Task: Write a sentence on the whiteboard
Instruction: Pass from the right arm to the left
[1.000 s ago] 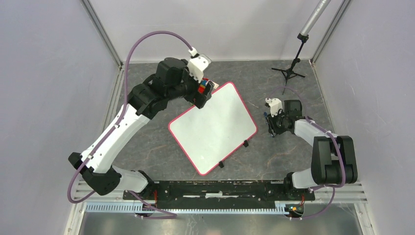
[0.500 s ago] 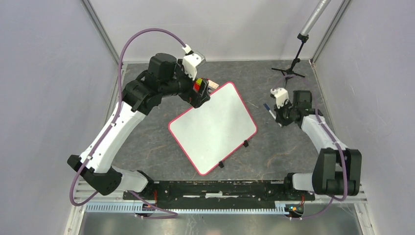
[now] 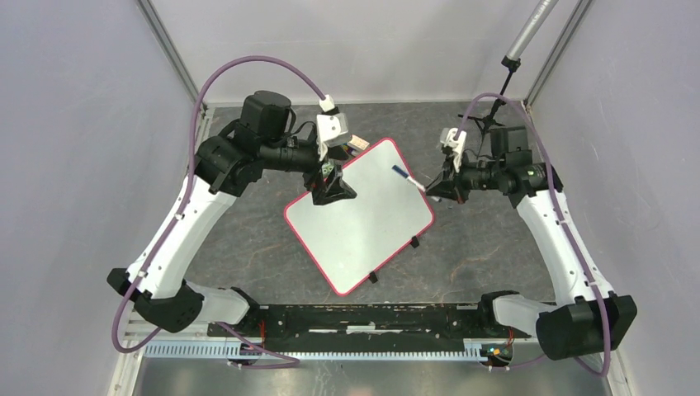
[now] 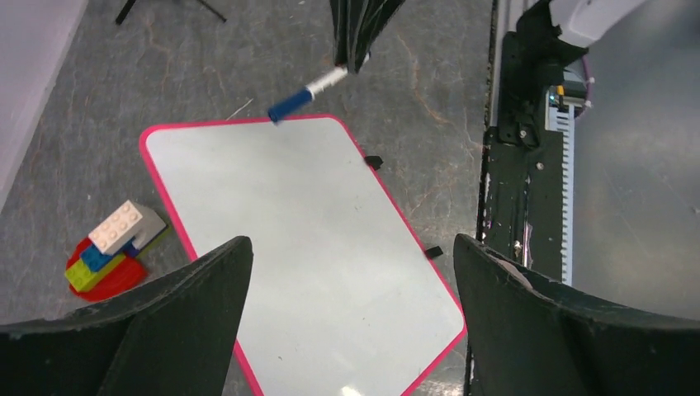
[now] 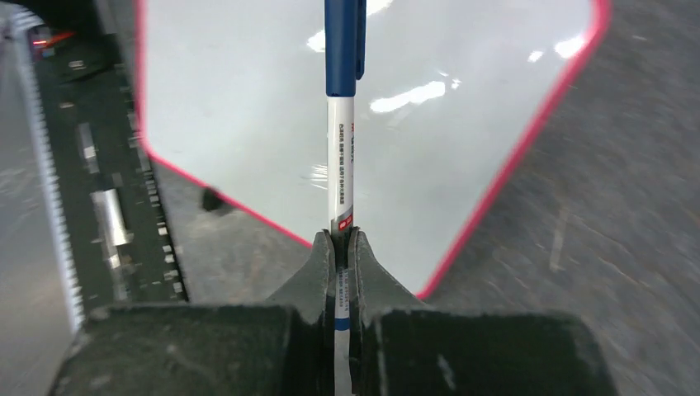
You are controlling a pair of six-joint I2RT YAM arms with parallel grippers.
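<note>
Here, one flat, glossy whiteboard point(image 3: 359, 219), round-cornered and rimmed in thin pink-red, lies askew on the mottled grey table point(image 3: 248, 239) between the arms. Two small black clips point(image 4: 374, 162) sit on one edge. The right gripper point(image 5: 340, 247) pinches one slim white marker point(image 5: 341, 165) by its tail, and the marker's blue-capped end is over the board. The left gripper point(image 3: 333, 190) hangs wide open above the board's far-left edge.

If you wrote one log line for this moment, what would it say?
left gripper: open, above whiteboard | right gripper: shut on marker, blue cap on | whiteboard: blank, no writing
</note>
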